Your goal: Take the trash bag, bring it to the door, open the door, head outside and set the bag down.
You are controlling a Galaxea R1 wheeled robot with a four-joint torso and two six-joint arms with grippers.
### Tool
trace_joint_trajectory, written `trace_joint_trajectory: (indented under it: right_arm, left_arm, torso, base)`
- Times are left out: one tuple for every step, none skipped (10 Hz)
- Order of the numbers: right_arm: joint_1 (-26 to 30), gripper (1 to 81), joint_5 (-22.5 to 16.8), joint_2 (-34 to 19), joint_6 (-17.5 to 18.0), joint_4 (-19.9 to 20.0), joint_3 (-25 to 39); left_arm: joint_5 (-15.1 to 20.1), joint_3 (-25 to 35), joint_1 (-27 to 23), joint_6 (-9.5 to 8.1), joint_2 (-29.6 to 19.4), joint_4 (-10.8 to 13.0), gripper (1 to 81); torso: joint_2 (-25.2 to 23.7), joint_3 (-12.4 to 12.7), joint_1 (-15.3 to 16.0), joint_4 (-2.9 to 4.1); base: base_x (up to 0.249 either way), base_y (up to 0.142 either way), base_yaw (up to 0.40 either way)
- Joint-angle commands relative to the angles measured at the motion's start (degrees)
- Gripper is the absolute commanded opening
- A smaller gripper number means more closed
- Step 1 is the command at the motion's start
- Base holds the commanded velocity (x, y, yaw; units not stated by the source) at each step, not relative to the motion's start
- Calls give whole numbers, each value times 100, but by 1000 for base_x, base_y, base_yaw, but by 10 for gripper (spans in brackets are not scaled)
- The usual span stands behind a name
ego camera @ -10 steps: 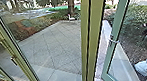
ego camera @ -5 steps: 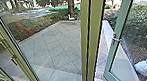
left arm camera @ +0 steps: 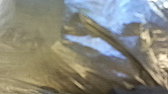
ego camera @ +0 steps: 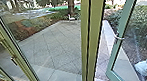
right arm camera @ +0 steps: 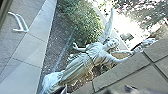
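A green-framed glass door (ego camera: pixel 123 27) stands ajar at the right of the head view, with a gap between its handle edge and the thick olive post. Its pale handle (ego camera: pixel 119 38) is on that edge. Through the right wrist camera, a white bent handle (right arm camera: pixel 20 23) shows at the upper left, over the paving. Crumpled, shiny, see-through plastic, which looks like the trash bag (left arm camera: pixel 72 60), lies close to the left wrist camera, blurred. What the bag rests on or hangs from cannot be made out.
The olive post (ego camera: pixel 91 42) stands upright in front, with a glass panel to its left. Outside lies a paved yard (ego camera: pixel 57 44) edged by planting. A winged stone statue (right arm camera: pixel 88 56) stands by shrubs (right arm camera: pixel 85 20), beyond the door glass in the head view.
The door has swung farther open, its handle edge moving right and widening the gap beside the post. A dark shape at the right edge of the head view has gone from sight.
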Motion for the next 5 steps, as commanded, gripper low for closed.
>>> trace_joint_trajectory:
  right_arm:
    - [959, 811, -215, -218, -282, -602, 2]
    - [994, 811, -67, -313, -299, -811, -7]
    - [1047, 811, -14, -393, -299, -927, 1]
    - [1117, 811, 137, -472, -335, -945, -16]
    - [1161, 811, 284, -490, -430, -954, -154]
  left_arm:
    - [442, 49, -25, 15, -81, -49, 10]
    - [450, 49, -25, 15, -91, -49, 10]
    - [451, 49, -25, 15, -82, -49, 10]
    - [451, 58, -25, 15, -65, -49, 10]
    - [451, 58, -25, 15, -64, -49, 10]
  torso:
    - [0, 0, 0, 0]
    - [0, 0, 0, 0]
    - [0, 0, 0, 0]
    - [0, 0, 0, 0]
    - [0, 0, 0, 0]
  base:
    - [0, 0, 0]
    - [0, 0, 0]
    - [0, 0, 0]
    - [0, 0, 0]
    - [0, 0, 0]
